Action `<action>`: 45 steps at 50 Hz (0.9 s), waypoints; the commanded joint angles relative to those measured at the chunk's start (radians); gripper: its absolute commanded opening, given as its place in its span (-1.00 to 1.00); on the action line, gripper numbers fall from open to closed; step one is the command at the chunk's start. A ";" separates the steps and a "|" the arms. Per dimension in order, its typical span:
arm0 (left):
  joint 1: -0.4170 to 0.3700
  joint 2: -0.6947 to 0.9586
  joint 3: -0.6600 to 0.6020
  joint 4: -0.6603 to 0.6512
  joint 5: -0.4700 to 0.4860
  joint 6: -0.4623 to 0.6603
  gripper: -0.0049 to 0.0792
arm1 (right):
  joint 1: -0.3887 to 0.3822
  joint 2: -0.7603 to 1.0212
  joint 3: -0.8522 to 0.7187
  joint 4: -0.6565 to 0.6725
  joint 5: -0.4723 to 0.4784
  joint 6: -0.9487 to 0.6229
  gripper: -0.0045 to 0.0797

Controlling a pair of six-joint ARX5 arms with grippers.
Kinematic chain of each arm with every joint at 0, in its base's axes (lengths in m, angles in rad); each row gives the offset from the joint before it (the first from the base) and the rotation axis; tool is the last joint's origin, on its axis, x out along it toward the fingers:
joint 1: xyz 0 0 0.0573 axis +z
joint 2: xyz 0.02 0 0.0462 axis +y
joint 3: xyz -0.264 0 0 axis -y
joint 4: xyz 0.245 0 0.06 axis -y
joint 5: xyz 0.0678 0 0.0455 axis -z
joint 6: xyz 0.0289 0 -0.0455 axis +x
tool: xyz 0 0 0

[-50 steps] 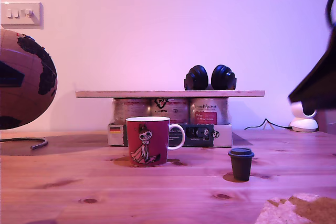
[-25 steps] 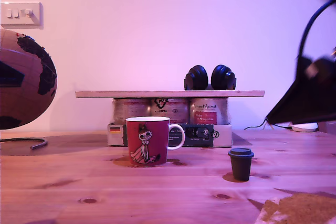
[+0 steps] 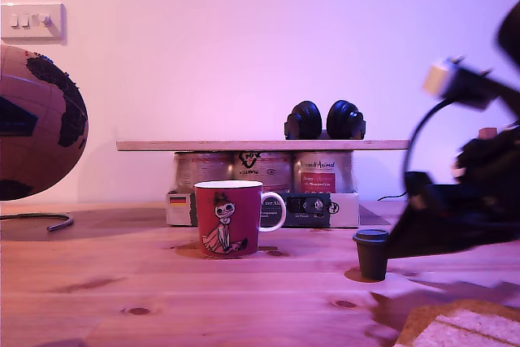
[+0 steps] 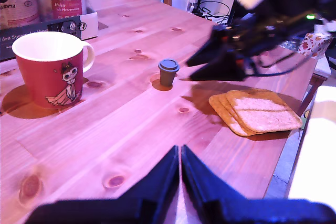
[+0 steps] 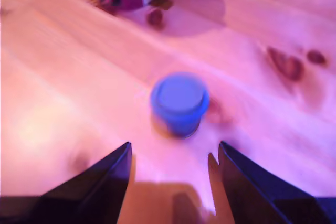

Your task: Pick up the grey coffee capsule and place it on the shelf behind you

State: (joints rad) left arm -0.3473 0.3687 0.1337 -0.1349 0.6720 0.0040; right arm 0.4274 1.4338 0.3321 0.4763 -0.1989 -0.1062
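- The grey coffee capsule [image 3: 373, 254], a tiny dark tapered cup with a wider lid-like rim, stands upright on the knotty pine bench [image 3: 122, 290], toward the exterior view's right and apart from the red cartoon mug [image 3: 231, 218].
- In the second wrist view the capsule [image 5: 179, 102] is blurred and looks bluish; it sits just ahead of my second gripper [image 5: 173, 174], whose jaws are spread apart with nothing between them.
- In the exterior view that arm is a dark, motion-smeared mass at the right edge, its tip [image 3: 406, 241] just beside the capsule; whether they touch is unclear.
- My first gripper [image 4: 180, 174] has its jaws pressed together, empty, low over the bench, well apart from the capsule [image 4: 168, 72].
- The shelf [image 3: 262, 145], a long thin light wooden plank, rests on a row of tins [image 3: 264, 171] behind the mug; black headphones [image 3: 325, 121] lie on it.
- A stack of cork coasters [image 4: 256, 111] lies near the capsule, cut off in the exterior view's lower right corner.
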 commanded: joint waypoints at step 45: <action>-0.004 0.004 -0.002 0.008 -0.001 0.004 -0.93 | 0.011 0.175 0.176 -0.117 0.001 0.001 0.24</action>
State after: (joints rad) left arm -0.3473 0.3687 0.1337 -0.1352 0.6716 0.0036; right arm 0.4282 1.6100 0.5087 0.3630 -0.1986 -0.1059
